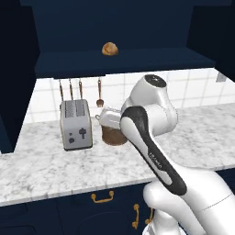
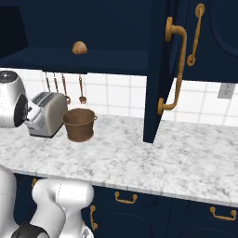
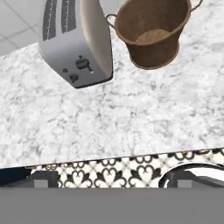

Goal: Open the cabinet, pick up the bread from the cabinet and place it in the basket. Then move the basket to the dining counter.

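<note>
1. The small round golden-brown bread roll (image 1: 110, 48) sits on the shelf of the tall dark navy cabinet (image 2: 116, 60); the cabinet door (image 2: 160, 69) with the long brass handle stands open.
2. The round brown woven basket (image 2: 79, 124) stands on the white-grey marble worktop (image 2: 139, 153), just beside the silver toaster (image 1: 76, 124); nothing is inside it.
3. The robot's gripper (image 3: 109, 181) hangs over the worktop; its dark fingertips (image 3: 41, 179) are spread wide and hold nothing.

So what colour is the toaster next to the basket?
Silver-grey toaster, dark slots and controls; clearest in the hand view.
</note>
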### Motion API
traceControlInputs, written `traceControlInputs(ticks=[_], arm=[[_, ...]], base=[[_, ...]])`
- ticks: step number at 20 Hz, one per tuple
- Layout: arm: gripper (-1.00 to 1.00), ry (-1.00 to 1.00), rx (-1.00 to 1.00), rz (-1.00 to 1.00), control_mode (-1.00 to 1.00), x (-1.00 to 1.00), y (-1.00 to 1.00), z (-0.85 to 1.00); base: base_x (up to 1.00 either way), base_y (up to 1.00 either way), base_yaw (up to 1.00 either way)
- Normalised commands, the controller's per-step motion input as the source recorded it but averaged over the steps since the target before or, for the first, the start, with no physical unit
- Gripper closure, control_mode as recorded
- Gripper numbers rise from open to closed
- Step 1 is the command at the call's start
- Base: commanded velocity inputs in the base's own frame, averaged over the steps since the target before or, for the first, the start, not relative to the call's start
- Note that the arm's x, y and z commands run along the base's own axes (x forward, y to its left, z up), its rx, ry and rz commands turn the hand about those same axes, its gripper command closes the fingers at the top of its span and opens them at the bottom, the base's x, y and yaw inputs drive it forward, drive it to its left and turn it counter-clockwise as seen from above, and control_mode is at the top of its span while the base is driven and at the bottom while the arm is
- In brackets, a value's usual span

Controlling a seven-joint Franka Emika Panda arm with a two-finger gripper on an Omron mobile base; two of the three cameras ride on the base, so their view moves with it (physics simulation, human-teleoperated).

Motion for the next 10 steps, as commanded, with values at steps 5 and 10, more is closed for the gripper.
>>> traceControlInputs(ticks=[5, 10], arm=[[-1.00, -0.56, -0.62, 0.33, -1.00, 0.00, -0.85, -0.48], [-1.00, -0.37, -0.16, 0.10, -1.00, 0.06, -0.21, 0.80]], base=[[0.00, 0.00, 0.00], [0.00, 0.00, 0.00]])
